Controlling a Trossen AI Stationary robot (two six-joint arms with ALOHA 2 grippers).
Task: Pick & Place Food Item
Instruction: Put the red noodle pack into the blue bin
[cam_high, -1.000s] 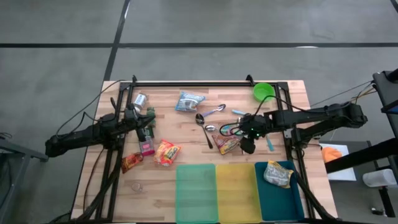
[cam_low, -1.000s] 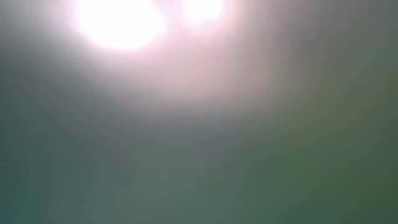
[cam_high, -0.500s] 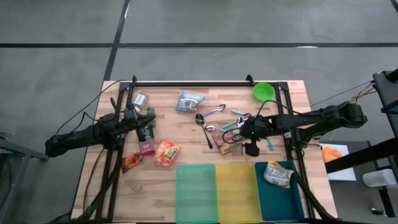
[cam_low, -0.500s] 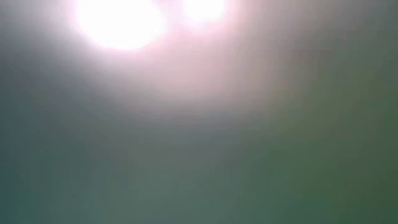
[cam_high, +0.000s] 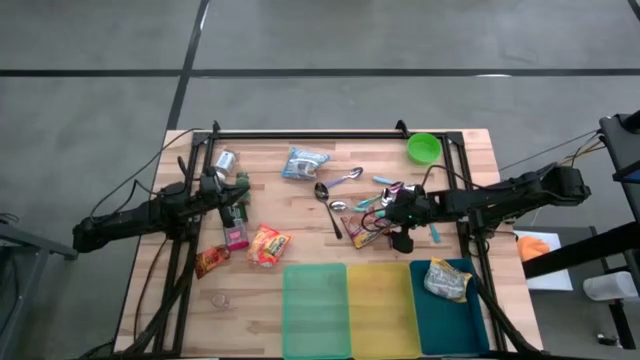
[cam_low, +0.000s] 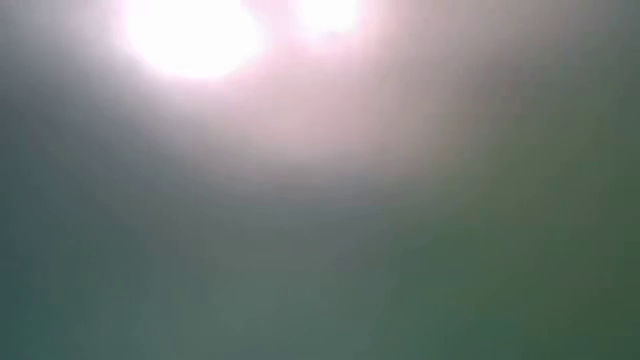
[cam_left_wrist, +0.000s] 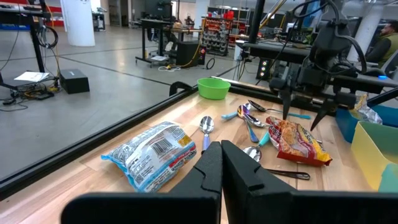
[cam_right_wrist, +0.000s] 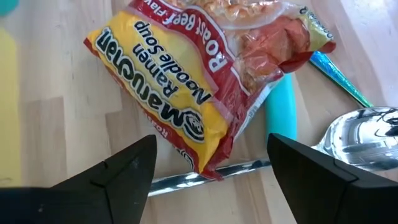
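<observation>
Ramen packet (cam_right_wrist: 205, 93) lies flat on your table (cam_high: 300, 195), over a spoon handle. Your right gripper (cam_right_wrist: 211, 168) hovers above it, fingers spread wide (holding nothing); your left gripper (cam_left_wrist: 221, 165) waits closed, empty.

A wooden table (cam_high: 470, 150) carries snack packets (cam_high: 268, 245), spoons (cam_high: 345, 179) and trays (cam_high: 383, 308).

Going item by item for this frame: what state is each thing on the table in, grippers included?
right gripper: open, hovering over the ramen packet
ramen packet: lying flat on the table, not gripped, partly over a spoon handle
left gripper: shut, empty, waiting at the table's left
blue bin: holds one crinkled packet
green bin: empty
yellow bin: empty
green bowl: upright, looks empty
white snack bag: lying flat, sealed
</observation>
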